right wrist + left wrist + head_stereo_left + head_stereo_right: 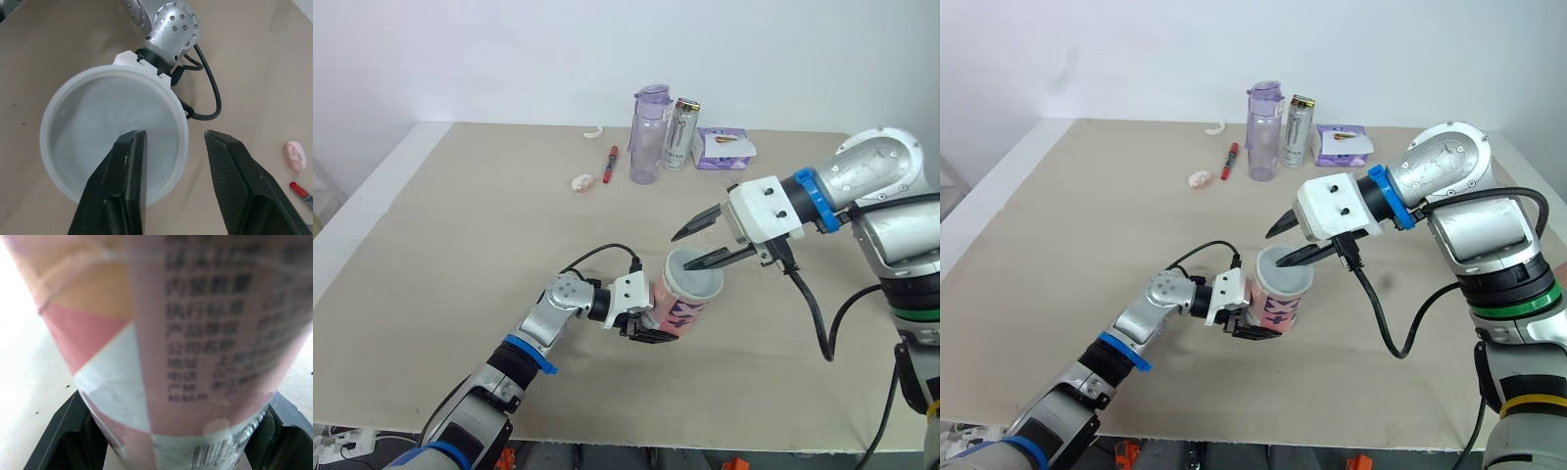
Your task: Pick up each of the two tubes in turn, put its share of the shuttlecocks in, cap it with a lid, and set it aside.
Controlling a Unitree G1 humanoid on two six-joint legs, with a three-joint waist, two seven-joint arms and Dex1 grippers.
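Beige desk (460,245) center: left tool (651,331) clenched on pink printed cardboard tube (677,311), holding it upright w/ whitish plastic lid (697,276) on top; right tool (679,251) spread open over lid rim, prob. to press it.

Tube (161,357): Chinese label text, too blurred to read.

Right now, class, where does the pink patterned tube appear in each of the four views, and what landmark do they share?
Left eye view: tube low centre, tilted, white lid on top.
Right eye view: low centre, slightly further left.
Left wrist view: its printed side close up, between two black fingers.
Right wrist view: the lid seen from above, under the open right gripper.
Landmark: the left gripper clamped on the tube.
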